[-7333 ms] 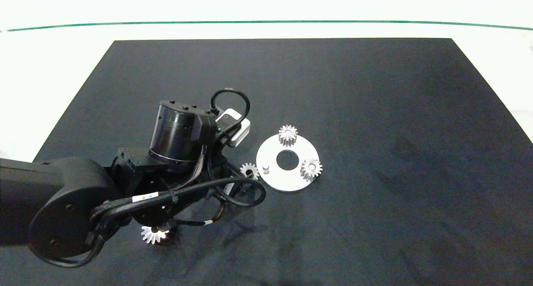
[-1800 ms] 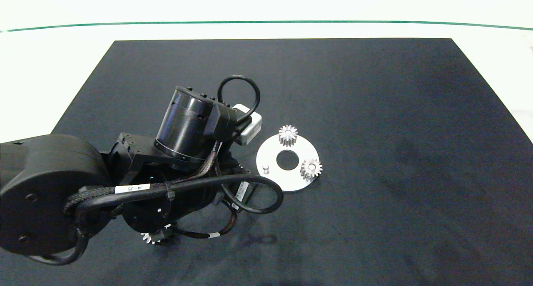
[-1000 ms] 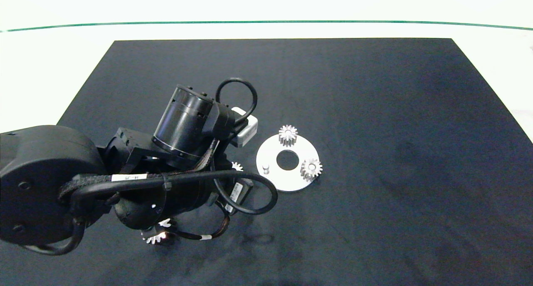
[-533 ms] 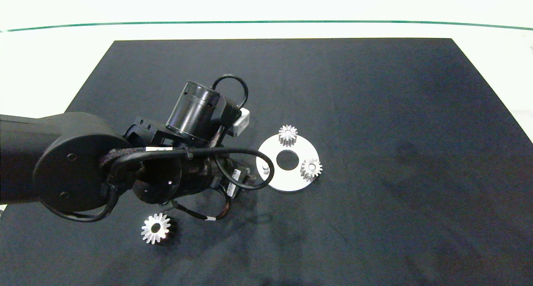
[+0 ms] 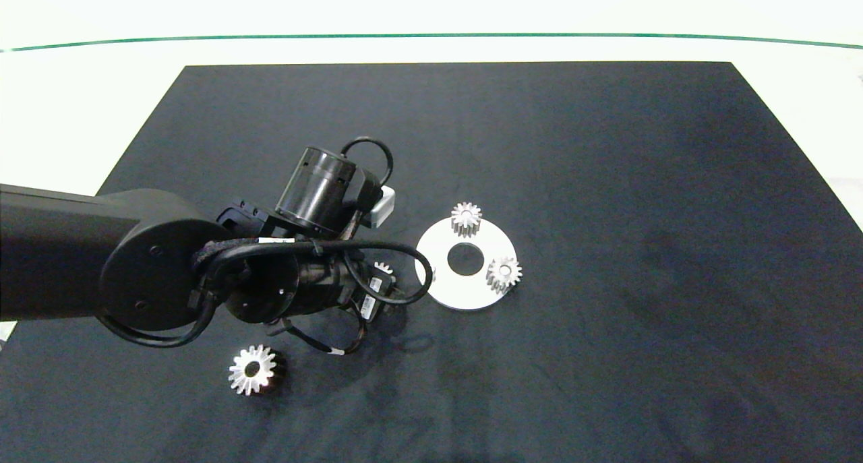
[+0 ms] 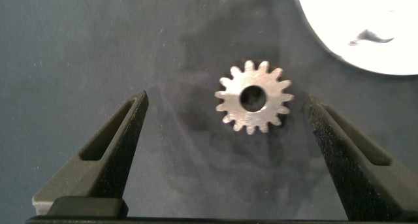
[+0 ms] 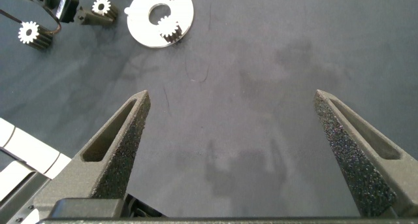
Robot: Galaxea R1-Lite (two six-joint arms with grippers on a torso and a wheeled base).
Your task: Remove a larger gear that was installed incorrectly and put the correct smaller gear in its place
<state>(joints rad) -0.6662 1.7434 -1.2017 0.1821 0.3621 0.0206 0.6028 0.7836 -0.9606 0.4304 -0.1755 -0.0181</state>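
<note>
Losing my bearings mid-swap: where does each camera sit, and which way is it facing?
Head view: above the table, looking down on the black mat; the left arm enters from the left.
Left wrist view: on the left arm, looking down between the open left hand at the smaller gear.
Right wrist view: on the right arm, facing across the mat past the open right hand.
Shared: all three show the round plate.

I see small gear point(image 6: 254, 106) on mat point(image 5: 607, 180) just left of plate point(image 5: 465, 294); big gear point(image 5: 252, 370) nearer front-left corner.
</note>
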